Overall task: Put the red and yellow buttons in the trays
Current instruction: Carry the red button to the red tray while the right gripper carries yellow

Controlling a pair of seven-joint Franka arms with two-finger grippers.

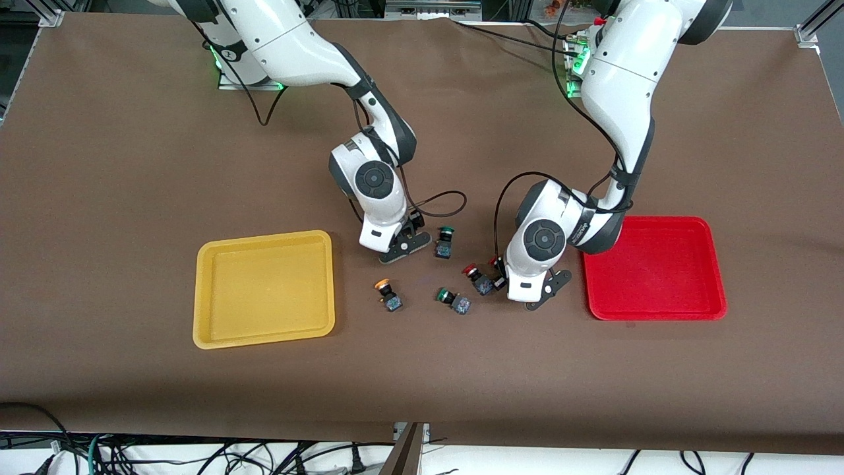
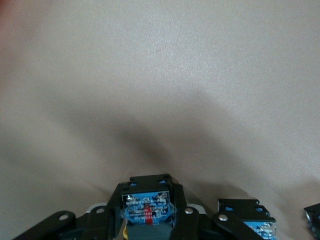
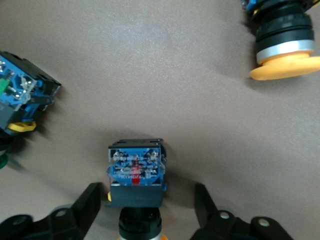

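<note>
My left gripper (image 1: 506,280) is low at the table beside the red tray (image 1: 653,267). It is shut on the dark base of a red button (image 2: 147,207), whose red cap (image 1: 493,262) peeks out by the hand. A second red button (image 1: 478,277) lies right beside it and also shows in the left wrist view (image 2: 247,223). My right gripper (image 3: 146,192) is open, its fingers (image 3: 85,212) on either side of a yellow button (image 3: 136,175) without touching it. That button is hidden under the hand (image 1: 399,245) in the front view. Another yellow button (image 1: 388,293) lies near the empty yellow tray (image 1: 264,290).
Two green-capped buttons lie in the same cluster, one (image 1: 445,241) beside my right gripper and one (image 1: 453,300) nearer the front camera. The first also shows in the right wrist view (image 3: 20,95). A black cable (image 1: 438,201) loops in the air by my right wrist.
</note>
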